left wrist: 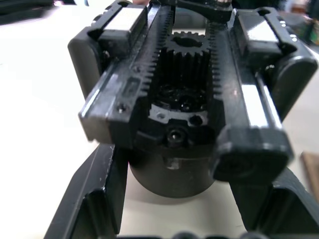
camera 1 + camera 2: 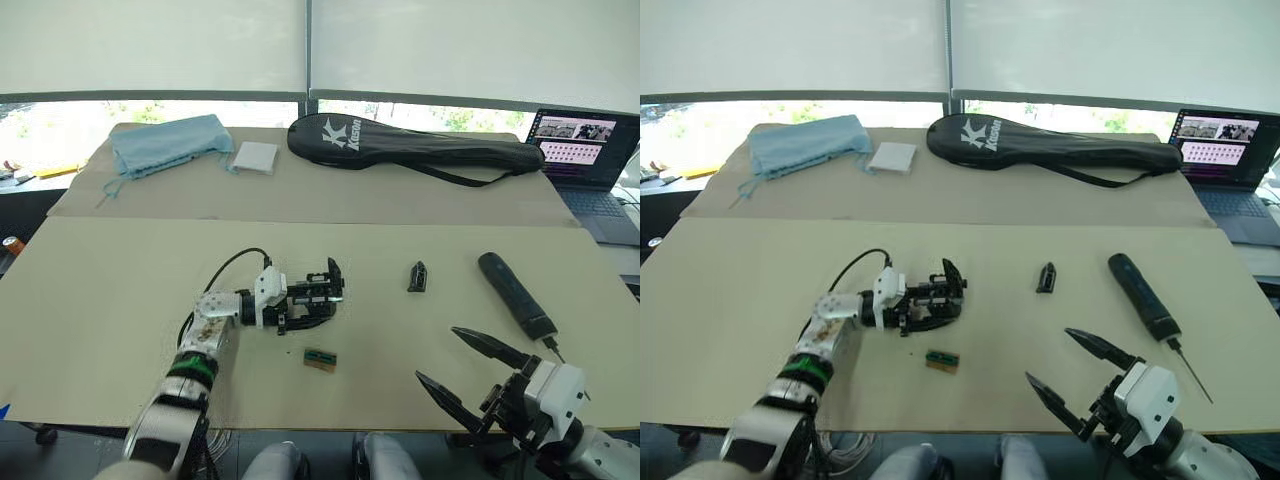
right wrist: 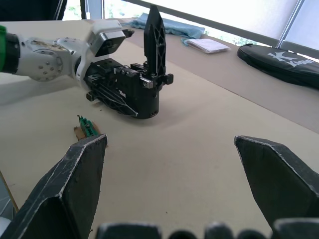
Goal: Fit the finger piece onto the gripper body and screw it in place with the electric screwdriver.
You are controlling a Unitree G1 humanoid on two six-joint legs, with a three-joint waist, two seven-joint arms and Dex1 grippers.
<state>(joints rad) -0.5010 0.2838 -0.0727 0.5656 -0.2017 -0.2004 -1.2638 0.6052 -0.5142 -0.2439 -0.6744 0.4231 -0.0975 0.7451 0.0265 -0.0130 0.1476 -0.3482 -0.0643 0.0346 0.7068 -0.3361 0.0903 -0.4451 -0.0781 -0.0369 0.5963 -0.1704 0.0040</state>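
**Left gripper clamped on the gripper body, right gripper hanging open**

I am looking at the gripper body [image 2: 315, 293] near the middle of the tan table [image 2: 100, 300], with its one black finger sticking up, as the right wrist view is showing clearly. In the left wrist view its toothed racks and centre gear are crowding the picture, and its top edge is getting cut off, so I am not making out that finger there. My left gripper [image 2: 305, 305] is closing its fingers [image 1: 94, 199] around the body's rounded base, one finger on each side; the fingertips themselves are lying hidden under the body.

The finger piece [image 2: 417, 276] is lying alone on the table to the right of the body, well apart from both grippers. The electric screwdriver [image 2: 515, 296] is lying farther right, its thin bit pointing toward the near edge; the bit tip is hard to make out against the right arm.

My right gripper [image 2: 435, 360] is hovering near the table's front edge with its jaws spread wide, holding and touching nothing.

A small green-and-tan block [image 2: 320, 360] is sitting just in front of the body. A black racket bag [image 2: 410, 148], a blue cloth [image 2: 165, 143] and a laptop [image 2: 590, 165] are resting at the far side.
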